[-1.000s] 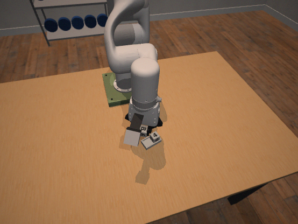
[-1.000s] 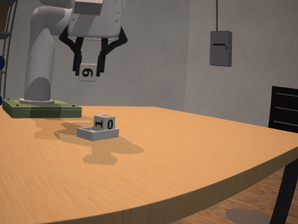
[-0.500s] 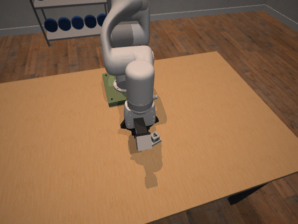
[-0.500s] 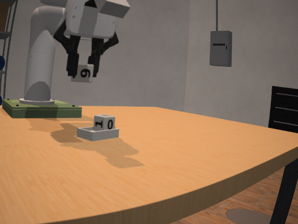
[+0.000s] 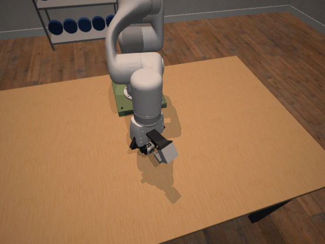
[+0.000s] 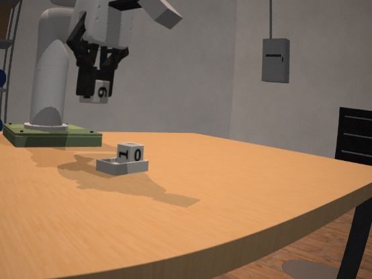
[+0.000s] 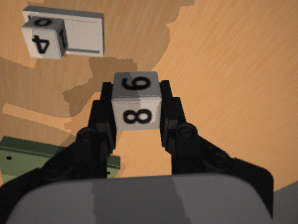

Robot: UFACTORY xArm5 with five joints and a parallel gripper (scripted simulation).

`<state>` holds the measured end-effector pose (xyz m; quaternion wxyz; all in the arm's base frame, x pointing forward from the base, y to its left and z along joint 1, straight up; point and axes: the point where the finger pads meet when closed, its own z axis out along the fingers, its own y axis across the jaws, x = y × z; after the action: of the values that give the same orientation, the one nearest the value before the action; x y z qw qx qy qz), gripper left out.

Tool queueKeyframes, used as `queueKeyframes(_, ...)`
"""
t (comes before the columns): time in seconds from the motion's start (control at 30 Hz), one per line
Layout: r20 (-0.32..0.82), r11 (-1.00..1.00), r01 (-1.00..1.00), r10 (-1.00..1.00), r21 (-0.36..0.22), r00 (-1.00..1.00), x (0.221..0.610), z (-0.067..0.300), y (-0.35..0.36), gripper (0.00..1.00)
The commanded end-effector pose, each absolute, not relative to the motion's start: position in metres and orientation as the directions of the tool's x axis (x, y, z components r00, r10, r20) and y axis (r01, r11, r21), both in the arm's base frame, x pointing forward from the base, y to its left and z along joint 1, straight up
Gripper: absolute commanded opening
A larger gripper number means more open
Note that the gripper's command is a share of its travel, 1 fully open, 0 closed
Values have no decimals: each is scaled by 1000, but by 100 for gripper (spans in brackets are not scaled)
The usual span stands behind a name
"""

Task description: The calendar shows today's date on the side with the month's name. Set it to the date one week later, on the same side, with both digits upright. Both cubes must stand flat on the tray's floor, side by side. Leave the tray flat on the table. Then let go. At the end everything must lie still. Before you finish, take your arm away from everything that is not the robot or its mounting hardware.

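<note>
My gripper (image 5: 148, 145) (image 6: 95, 90) (image 7: 137, 96) is shut on a white number cube (image 6: 98, 91) (image 7: 136, 102) and holds it well above the table. The held cube shows an 8 toward the wrist camera and a 6 or 9 on the neighbouring face. The grey tray (image 6: 114, 168) (image 7: 85, 32) lies flat on the table, ahead of the gripper and off to one side. The other cube (image 6: 130, 152) (image 7: 44, 39) stands in one end of the tray, with 4 on top and a sideways 1 and a 0 on its sides. The tray's other half is empty. In the top view the arm hides the tray.
The arm's green base plate (image 5: 121, 102) (image 6: 50, 137) (image 7: 20, 160) sits on the wooden table (image 5: 234, 132) behind the tray. A shelf with blue discs (image 5: 76, 24) stands on the floor beyond the table. A grey box (image 6: 275, 60) hangs on the wall.
</note>
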<state>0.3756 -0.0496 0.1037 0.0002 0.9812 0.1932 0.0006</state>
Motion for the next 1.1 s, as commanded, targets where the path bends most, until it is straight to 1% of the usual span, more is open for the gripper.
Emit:
queueKeyframes(0.0, 4, -886, 463, 463, 3, 886, 378, 105, -53, 29)
queueKeyframes(0.07, 3, -821, 570, 570, 3, 821, 379, 104, -57, 29)
queueKeyframes(0.43, 2, -596, 803, 803, 4, 596, 381, 103, -68, 29)
queueKeyframes(0.47, 2, -553, 833, 833, 4, 553, 381, 103, -70, 29)
queueKeyframes(0.53, 2, -553, 833, 833, 4, 553, 381, 103, -70, 29)
queueKeyframes(0.63, 1, -434, 901, 901, 4, 434, 382, 102, -75, 29)
queueKeyframes(0.87, 0, -271, 963, 963, 4, 271, 383, 101, -81, 29)
queueKeyframes(1.07, 0, -219, 976, 976, 4, 219, 383, 101, -83, 29)
